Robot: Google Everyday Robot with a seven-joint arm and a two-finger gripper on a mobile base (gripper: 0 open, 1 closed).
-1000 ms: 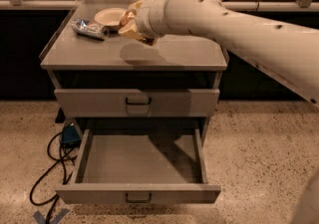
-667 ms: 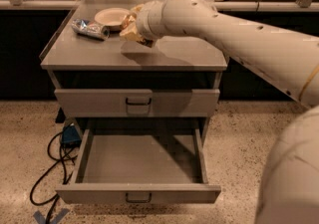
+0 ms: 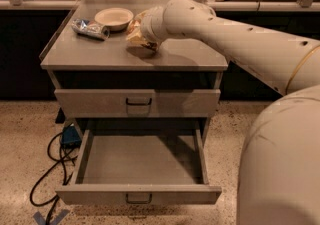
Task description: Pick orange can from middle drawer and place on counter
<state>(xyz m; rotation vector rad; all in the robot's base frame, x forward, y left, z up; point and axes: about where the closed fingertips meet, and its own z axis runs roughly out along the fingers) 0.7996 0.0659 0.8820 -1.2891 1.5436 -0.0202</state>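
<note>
Since one second ago the arm has come lower and a little to the right, and the orange can has come down with it, closer to the counter.

Nearest, at the lower right, stands the pale body of the robot. Before the cabinet the middle drawer is pulled out, with its flat grey floor showing. On the floor to its left lie a dark cable and a small blue box. Above it the upper drawer is closed.

On the counter, the gripper is at the orange can, just right of the middle, but the wrist hides it, so I cannot tell if it is open or closed. The can is at the counter surface above its own shadow; whether it touches I cannot tell. Left of it a silver-blue can lies on its side, and a pale bowl stands behind. Farthest runs a pale ledge with glass panels.
</note>
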